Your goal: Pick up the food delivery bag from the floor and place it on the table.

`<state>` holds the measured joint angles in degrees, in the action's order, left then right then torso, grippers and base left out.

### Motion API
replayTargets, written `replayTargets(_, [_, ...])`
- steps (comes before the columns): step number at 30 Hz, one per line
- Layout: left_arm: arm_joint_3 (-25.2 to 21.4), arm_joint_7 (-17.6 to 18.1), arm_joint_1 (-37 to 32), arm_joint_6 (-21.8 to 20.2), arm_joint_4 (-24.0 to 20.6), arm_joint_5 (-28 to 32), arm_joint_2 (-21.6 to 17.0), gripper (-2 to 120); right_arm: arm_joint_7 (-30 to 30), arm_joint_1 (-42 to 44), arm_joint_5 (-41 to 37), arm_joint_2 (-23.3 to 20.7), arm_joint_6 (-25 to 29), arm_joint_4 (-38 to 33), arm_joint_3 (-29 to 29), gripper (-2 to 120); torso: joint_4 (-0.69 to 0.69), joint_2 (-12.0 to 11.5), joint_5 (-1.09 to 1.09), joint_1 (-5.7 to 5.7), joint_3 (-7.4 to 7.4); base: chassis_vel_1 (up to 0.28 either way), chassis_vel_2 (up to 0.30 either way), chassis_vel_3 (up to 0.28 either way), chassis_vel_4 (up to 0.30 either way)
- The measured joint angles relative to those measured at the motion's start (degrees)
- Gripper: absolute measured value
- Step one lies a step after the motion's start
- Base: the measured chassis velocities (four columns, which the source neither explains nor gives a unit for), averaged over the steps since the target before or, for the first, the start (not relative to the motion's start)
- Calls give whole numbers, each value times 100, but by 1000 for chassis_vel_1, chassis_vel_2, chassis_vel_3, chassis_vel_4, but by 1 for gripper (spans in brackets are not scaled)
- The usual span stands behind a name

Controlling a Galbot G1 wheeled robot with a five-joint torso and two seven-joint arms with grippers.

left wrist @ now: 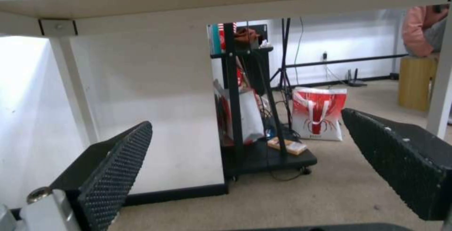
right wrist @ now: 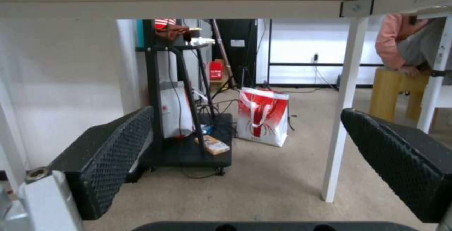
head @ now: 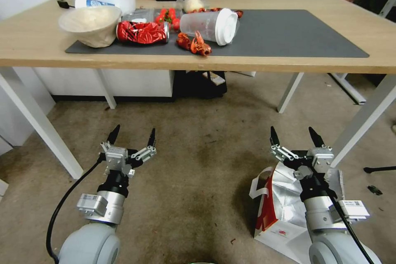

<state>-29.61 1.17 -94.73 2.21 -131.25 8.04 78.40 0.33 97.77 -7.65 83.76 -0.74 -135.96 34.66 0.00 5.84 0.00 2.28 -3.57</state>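
The table point(head: 288, 64) is topped in light matt wood and overlaid by a smooth dark grey mat point(head: 288, 33). The floor point(head: 198, 181) is covered in rough, stained low-pile carpet. The food delivery bag point(head: 284, 210) is lined with crinkled, shiny silver foil. Textured black pads are seen on the fingers point(left wrist: 113, 178).

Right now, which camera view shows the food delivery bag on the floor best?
The head view: the food delivery bag lies on the floor beneath the open right tool. Both wrist views look under the table at another, smaller bag instead.
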Motion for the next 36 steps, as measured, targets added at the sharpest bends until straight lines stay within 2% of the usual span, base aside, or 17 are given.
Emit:
replayTargets(15, [33, -3, 8, 0, 65, 1, -3, 99, -20, -62, -12, 6, 33, 97, -6, 100, 0, -364, 0, -18, 346, 0, 0, 0, 0])
replayTargets(22, [34, -6, 29, -13, 65, 1, -23, 100, -20, -73, -12, 10, 36, 109, -2, 100, 0, -457, 0, -41, 357, 0, 0, 0, 0])
replayTargets(34, [59, -5, 28, -16, 68, 2, -11, 100, -19, -70, -21, 8, 36, 139, 6, 100, 0, -451, 0, -44, 357, 0, 0, 0, 0])
replayTargets(36, [66, 0, 39, 140, 77, 66, -21, 100, -8, -68, -34, -8, 35, 150, 28, 100, 0, -441, 0, -44, 357, 0, 0, 0, 0])
